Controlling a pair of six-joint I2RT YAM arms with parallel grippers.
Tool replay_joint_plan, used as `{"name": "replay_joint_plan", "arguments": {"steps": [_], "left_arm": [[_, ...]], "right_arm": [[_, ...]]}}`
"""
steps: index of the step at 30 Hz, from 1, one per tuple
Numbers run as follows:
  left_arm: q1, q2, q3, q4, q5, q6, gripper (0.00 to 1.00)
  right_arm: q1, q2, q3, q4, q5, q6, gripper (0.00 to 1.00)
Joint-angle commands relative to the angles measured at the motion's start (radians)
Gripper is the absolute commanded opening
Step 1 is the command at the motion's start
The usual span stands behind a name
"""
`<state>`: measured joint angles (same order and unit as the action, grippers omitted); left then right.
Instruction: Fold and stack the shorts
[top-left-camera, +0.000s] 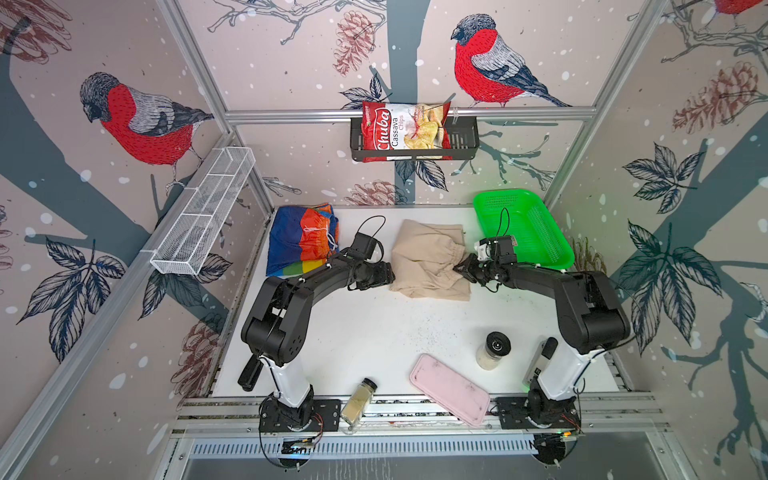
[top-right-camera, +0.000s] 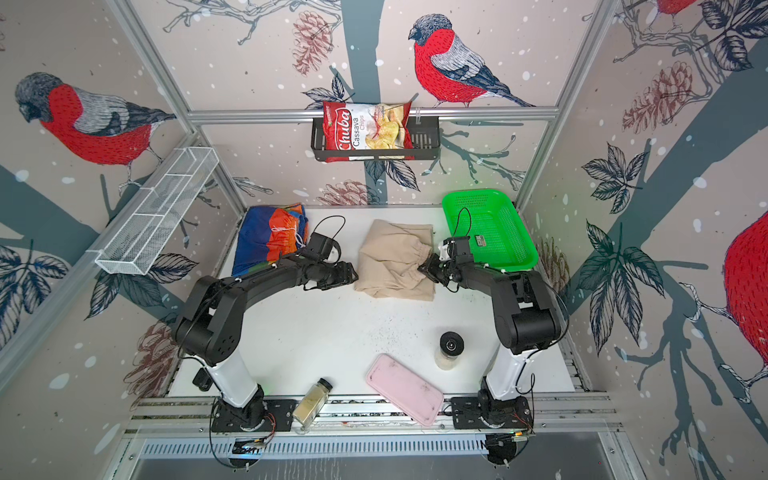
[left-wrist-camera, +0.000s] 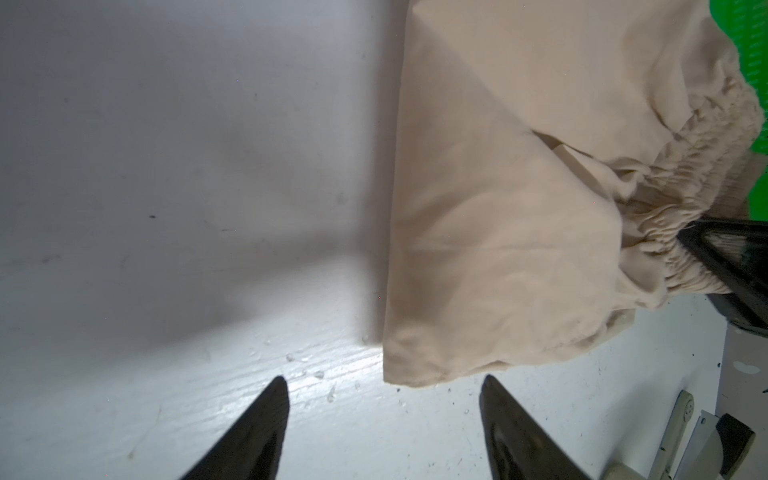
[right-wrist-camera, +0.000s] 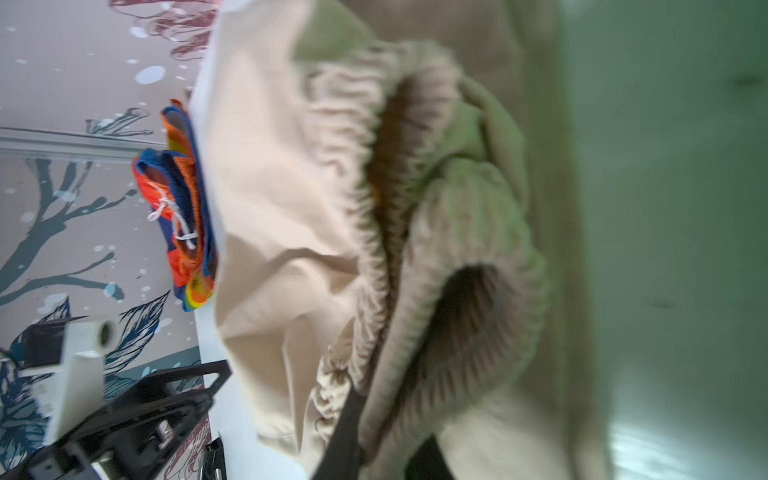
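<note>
The beige shorts are being supported at the far middle of the white table. The gathered waistband, facing right toward the green mesh basket, is being pinched by the right gripper. The long folded edge is running far-to-near on the left. The left gripper is being presented wide open just beside the near-left corner.

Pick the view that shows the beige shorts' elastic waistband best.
The right wrist view: the gathered waistband fills the frame close up, ruffles and opening plain, though slightly blurred. The left wrist view shows the waistband only at the picture's edge. In both top views it is a small puckered strip on the beige shorts.
</note>
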<state>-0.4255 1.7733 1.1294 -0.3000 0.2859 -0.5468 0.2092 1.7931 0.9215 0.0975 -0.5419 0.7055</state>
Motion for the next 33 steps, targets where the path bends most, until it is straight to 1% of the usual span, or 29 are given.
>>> {"name": "replay_joint_plan", "arguments": {"steps": [1,3,5,10,14,15,16,17,18,19,20,21,24,29,33], "left_arm": [[0.001,0.002,0.009,0.008,0.005,-0.007,0.73],[0.001,0.003,0.01,0.01,0.008,-0.008,0.72],[0.001,0.008,0.016,0.013,0.01,-0.008,0.72],[0.002,0.035,0.052,0.022,-0.001,-0.013,0.73],[0.002,0.071,0.106,0.047,0.007,-0.031,0.72],[0.002,0.081,0.122,0.048,0.008,-0.034,0.71],[0.002,0.092,0.143,0.051,0.011,-0.037,0.69],[0.002,0.103,0.161,0.05,0.01,-0.04,0.66],[0.003,0.11,0.176,0.046,0.005,-0.04,0.65],[0.002,0.121,0.192,0.038,-0.005,-0.04,0.64],[0.002,0.131,0.207,0.033,-0.015,-0.04,0.64],[0.003,0.139,0.217,0.033,-0.016,-0.04,0.64],[0.004,0.166,0.227,0.06,-0.003,-0.05,0.68],[0.005,0.203,0.202,0.132,0.05,-0.08,0.71],[0.005,0.224,0.183,0.143,0.059,-0.079,0.71]], "right_arm": [[-0.029,-0.003,-0.021,0.068,0.015,-0.012,0.32],[-0.043,-0.021,-0.025,0.053,0.044,-0.019,0.45],[-0.043,-0.049,-0.016,0.003,0.103,-0.048,0.51],[-0.02,-0.165,-0.032,-0.121,0.272,-0.1,0.57],[0.046,-0.279,-0.055,-0.178,0.362,-0.112,0.58],[0.069,-0.297,-0.052,-0.185,0.379,-0.112,0.57],[0.099,-0.317,-0.049,-0.188,0.405,-0.114,0.54],[0.129,-0.329,-0.045,-0.185,0.429,-0.12,0.48],[0.149,-0.333,-0.035,-0.183,0.441,-0.125,0.39],[0.169,-0.329,-0.027,-0.17,0.442,-0.128,0.28],[0.18,-0.318,-0.022,-0.146,0.429,-0.131,0.19],[0.181,-0.302,-0.019,-0.124,0.412,-0.131,0.15],[0.174,-0.212,-0.012,-0.06,0.388,-0.126,0.11],[0.143,-0.054,-0.073,0.06,0.338,-0.101,0.06],[0.142,-0.014,-0.143,0.11,0.33,-0.092,0.05]]}}
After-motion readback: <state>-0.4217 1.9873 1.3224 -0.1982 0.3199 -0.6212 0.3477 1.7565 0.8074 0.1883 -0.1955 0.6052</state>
